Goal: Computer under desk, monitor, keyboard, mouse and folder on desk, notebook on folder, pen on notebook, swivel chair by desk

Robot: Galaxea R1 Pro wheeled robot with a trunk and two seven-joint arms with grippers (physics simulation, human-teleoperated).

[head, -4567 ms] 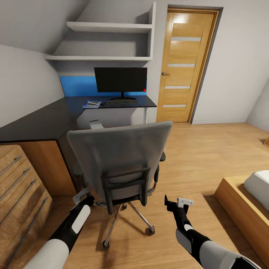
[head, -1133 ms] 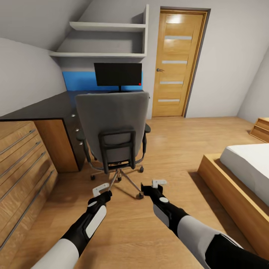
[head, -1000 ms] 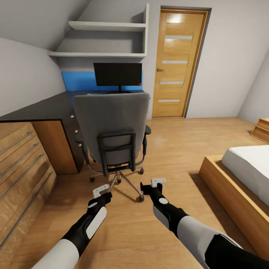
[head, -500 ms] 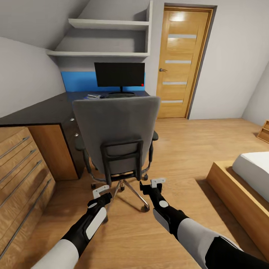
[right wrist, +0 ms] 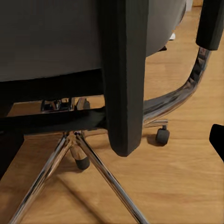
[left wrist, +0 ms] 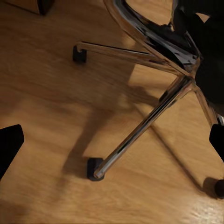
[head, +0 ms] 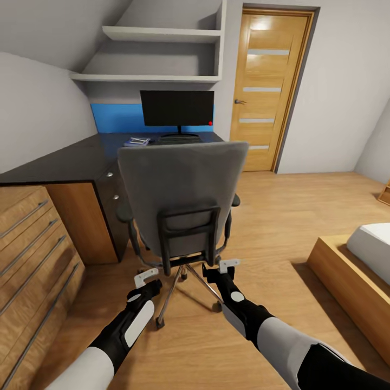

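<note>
Desk [head: 65, 162] at left carrying monitor [head: 177, 108] and keyboard [head: 176, 140]; swivel chair [head: 181, 200] just short of it, not yet tucked in. Blue folder [head: 136, 142] already on desk, stacked items too small to tell. Computer hidden. Left claw [head: 147, 277] and right claw [head: 221, 266] wide, empty.

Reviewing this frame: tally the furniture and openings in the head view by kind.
Grey swivel chair with chrome base: 1
Glossy black desk: 1
Light-wood dresser with bar handles: 1
White wall shelves: 2
Wooden door with glass strips: 1
Wood-framed bed: 1
Total: 7
</note>
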